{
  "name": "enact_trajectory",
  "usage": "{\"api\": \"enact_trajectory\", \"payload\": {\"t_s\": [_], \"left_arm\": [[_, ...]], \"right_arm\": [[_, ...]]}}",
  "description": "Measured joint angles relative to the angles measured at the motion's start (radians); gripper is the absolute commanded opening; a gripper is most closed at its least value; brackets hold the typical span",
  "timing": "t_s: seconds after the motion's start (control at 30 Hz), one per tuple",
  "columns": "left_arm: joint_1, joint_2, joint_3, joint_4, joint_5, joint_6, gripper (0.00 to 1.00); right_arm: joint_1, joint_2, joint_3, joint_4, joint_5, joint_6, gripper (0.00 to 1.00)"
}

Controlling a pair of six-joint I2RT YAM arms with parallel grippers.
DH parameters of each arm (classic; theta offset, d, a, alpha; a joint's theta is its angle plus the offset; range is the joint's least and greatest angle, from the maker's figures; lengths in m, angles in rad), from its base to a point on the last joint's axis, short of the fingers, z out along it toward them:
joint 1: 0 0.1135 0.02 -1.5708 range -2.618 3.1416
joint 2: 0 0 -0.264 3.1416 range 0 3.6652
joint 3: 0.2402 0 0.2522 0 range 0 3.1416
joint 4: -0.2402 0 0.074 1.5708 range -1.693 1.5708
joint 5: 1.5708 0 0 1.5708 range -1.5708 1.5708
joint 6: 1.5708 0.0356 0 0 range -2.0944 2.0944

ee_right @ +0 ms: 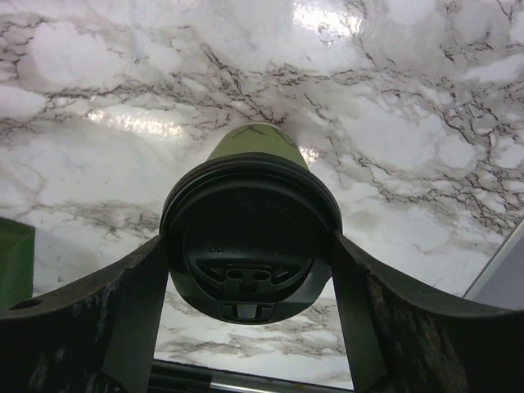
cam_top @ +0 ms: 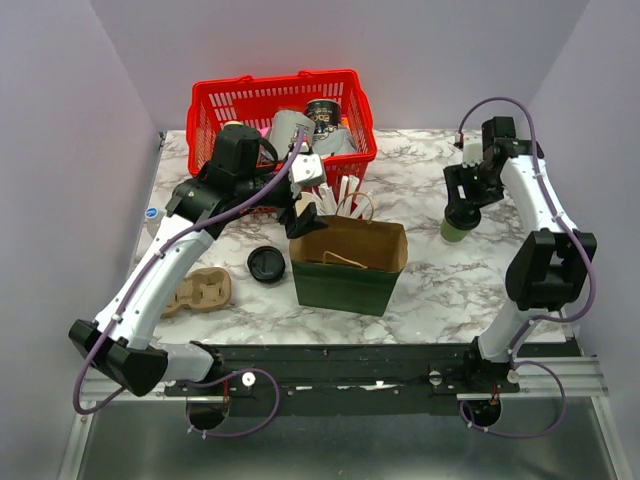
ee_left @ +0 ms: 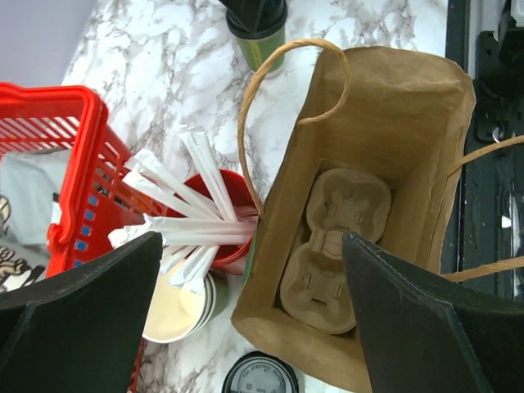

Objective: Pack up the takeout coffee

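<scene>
1. the takeout coffee (ee_right: 248, 225) is either on or just above the marble table (ee_right: 409, 164), over on the right side. it's well apart from the paper bag (cam_top: 350, 262) in the middle.
2. handling guess: it's a small paper cup, so it's light, and the wall will probably dent if you squeeze hard. if there's liquid inside, tipping it is the real risk.
3. the black lid (ee_right: 246, 270) looks like press-on plastic, smooth and a bit slippery. it could pop off if it carries the whole load.
4. where to grab: i'd take the cup wall just under the lid rim, so the rim works as a stop. pinching the lid itself seems worse.
5. the right gripper (ee_right: 250, 246) sits over the cup from above, one finger on each side of the lid. both look right up against the rim. i can't tell whether it's actually squeezing or only touching, or whether the cup is off the table at all.
6. the left gripper (ee_left: 252, 244) is spread wide with nothing in it. it hangs over the bag's edge and the red cup of sticks (ee_left: 217, 192).
7. a cardboard cup carrier (ee_left: 336, 246) lies in the bottom of the bag, presumably where the coffee goes.
</scene>
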Motion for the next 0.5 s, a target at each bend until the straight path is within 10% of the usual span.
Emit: {"api": "enact_trajectory", "payload": {"t_s": [0.27,0.5], "left_arm": [[-0.014,0.114,0.04,-0.081,0.05,0.109,0.85],[-0.026,0.196,0.082,-0.134,0.068,0.175,0.72]], "right_arm": [[0.0,-0.19,0.003,-0.065,-0.072,-0.067,0.01],[0.0,-0.341,0.061,-0.116,-0.232,-0.152,0.01]]}}
